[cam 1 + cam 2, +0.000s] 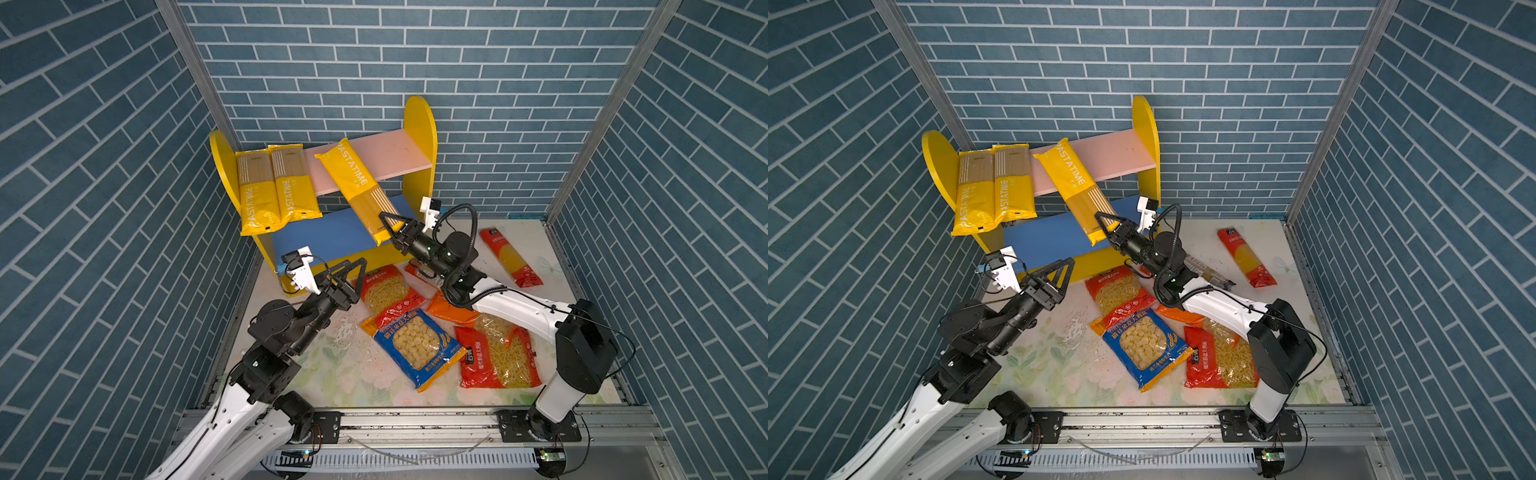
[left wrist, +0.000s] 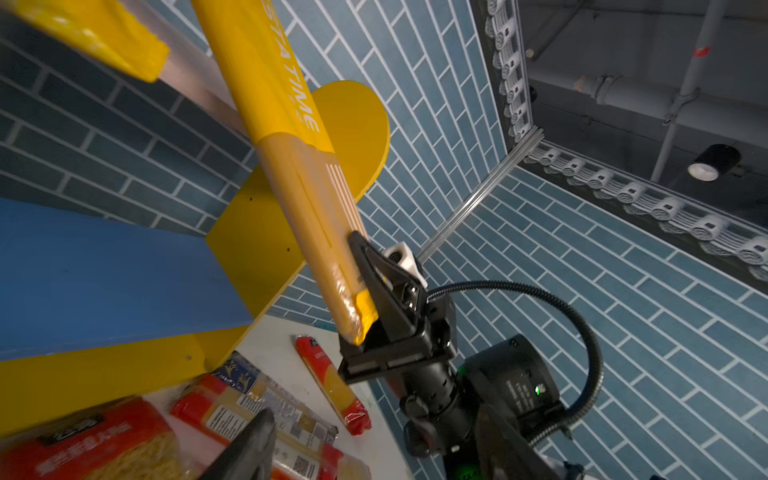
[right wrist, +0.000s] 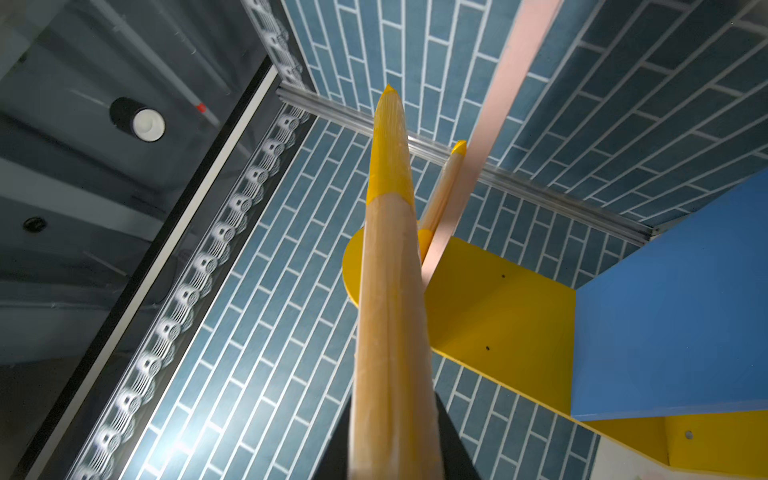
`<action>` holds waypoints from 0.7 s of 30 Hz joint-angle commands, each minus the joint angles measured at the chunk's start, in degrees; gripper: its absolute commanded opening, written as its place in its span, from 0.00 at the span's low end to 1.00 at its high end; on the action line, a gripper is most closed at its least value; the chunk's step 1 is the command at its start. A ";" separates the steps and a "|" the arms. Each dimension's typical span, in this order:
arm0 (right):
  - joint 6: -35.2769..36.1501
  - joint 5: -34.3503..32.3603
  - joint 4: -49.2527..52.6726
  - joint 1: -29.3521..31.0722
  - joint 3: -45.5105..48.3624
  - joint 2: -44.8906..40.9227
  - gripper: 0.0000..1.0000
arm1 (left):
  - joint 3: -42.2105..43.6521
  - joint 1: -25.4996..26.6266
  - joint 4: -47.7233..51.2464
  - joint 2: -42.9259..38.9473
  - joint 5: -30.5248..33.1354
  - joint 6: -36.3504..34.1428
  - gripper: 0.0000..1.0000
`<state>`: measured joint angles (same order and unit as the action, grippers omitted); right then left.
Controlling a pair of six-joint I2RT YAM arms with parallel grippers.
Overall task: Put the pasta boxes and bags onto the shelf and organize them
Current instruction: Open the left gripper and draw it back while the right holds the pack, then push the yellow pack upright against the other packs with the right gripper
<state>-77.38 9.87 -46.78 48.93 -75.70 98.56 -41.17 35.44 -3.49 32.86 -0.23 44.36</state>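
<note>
**Right arm holds a yellow spaghetti pack up at the shelf**

Right arm: reaches far and left from its near-right base, wrist raised. Right gripper (image 1: 390, 227) is clamped on the bottom end of the held yellow pack (image 1: 353, 178). The pack is tilted, its top end over the pink board (image 1: 399, 153) of the shelf (image 1: 420, 124) and its bottom end in front of the blue board (image 1: 324, 235). Can't tell whether it rests on the pink board.

Left arm: stretched from near left. Left gripper (image 1: 359, 276) is raised before the shelf, jaws apart, nothing between them, just left of the far red bag (image 1: 384, 291).

Count:
- Yellow spaghetti packs: three. One is held. The left shelved pack (image 1: 257, 195) and right shelved pack (image 1: 294, 187) lie side by side at the shelf's left end, leaning on the pink board with their bottoms overhanging the blue board.
- On the table (image 1: 332, 374): seven.
  - red spaghetti pack (image 1: 511, 257), far right
  - two part-hidden long packs (image 1: 1204, 268), under the right arm
  - far red bag
  - near red bag (image 1: 498, 361)
  - blue bag (image 1: 419, 345)
  - orange bag (image 1: 451, 312)

Writing: "PASTATIME" in white on all three yellow packs. The bags carry Chinese characters, too small to read.
</note>
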 commanded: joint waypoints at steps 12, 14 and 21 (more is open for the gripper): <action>-0.87 -16.29 22.62 7.00 -38.60 14.02 0.06 | 7.07 0.90 20.44 -11.44 6.81 -2.55 0.75; -2.08 -18.08 28.33 7.54 -43.69 16.38 0.11 | 7.20 0.89 21.23 -12.06 6.90 -2.57 0.75; -1.63 -19.09 38.53 8.47 -65.89 28.99 0.30 | 9.29 0.95 19.40 -11.56 5.70 -1.25 0.75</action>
<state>-78.76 -7.57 -6.96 57.32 -131.31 125.19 -33.12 36.18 16.19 20.97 5.74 42.92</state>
